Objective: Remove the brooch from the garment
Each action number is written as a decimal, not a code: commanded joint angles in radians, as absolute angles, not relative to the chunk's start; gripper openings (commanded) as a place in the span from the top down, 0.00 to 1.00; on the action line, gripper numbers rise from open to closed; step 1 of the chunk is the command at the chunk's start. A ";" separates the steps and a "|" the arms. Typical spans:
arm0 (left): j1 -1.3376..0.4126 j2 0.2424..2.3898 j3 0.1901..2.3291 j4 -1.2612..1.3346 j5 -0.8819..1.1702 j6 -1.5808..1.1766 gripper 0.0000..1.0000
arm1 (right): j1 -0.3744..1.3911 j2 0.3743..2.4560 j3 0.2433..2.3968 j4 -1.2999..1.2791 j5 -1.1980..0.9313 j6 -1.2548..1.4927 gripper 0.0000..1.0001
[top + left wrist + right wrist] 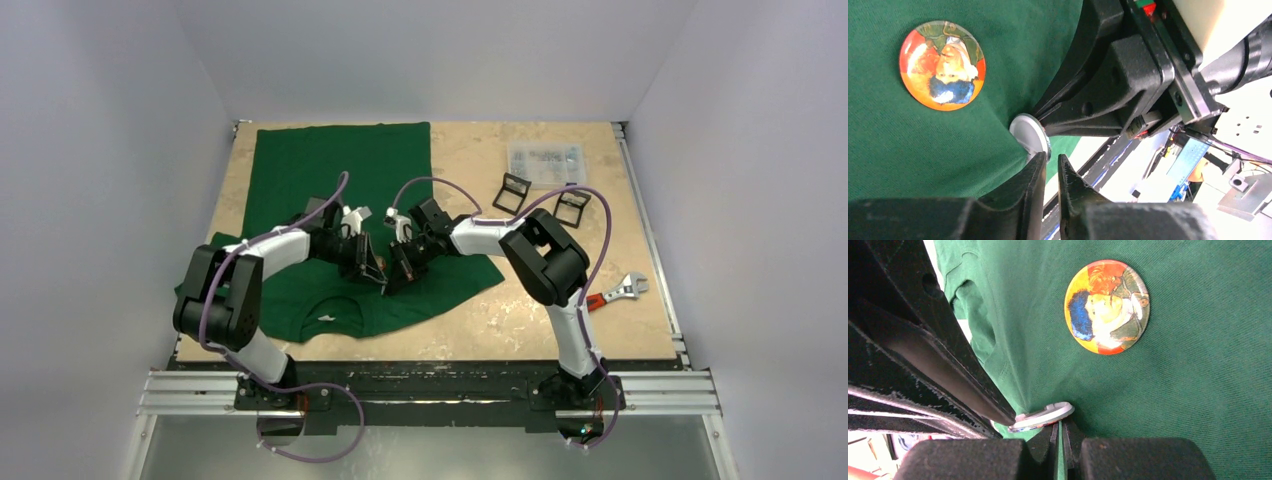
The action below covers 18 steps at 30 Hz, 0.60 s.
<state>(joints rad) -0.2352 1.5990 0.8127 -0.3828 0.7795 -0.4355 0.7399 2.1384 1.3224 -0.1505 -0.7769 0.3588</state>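
Two grippers meet tip to tip over the green T-shirt (330, 170) on the left half of the table (520, 290).
The round picture brooch (942, 65) sits flat on the cloth near them. The right gripper (1060, 430) pinches a fold of cloth beside a silver-rimmed disc (1030, 135). The left gripper (1051, 160) stands a slit apart at that disc; whether it grips I cannot tell.

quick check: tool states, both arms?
Left tool: nearly closed at the silver disc; grip cannot be told.
Right tool: closed, pinching the garment.
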 commanded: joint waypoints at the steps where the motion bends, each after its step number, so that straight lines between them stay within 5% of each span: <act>1: -0.252 1.632 0.866 -0.391 0.767 -0.445 0.90 | 0.742 2.095 1.316 -0.135 -0.759 0.331 0.91; 7: -0.259 1.640 0.873 -0.391 0.762 -0.443 0.96 | 0.694 2.017 1.260 -0.194 -0.775 0.306 0.78; 15: -0.283 1.663 0.872 -0.377 0.772 -0.441 0.97 | 0.612 1.940 1.183 -0.182 -0.892 0.352 0.41; 18: -0.295 1.680 0.885 -0.374 0.779 -0.450 0.97 | 0.616 1.941 1.163 -0.111 -0.927 0.456 0.37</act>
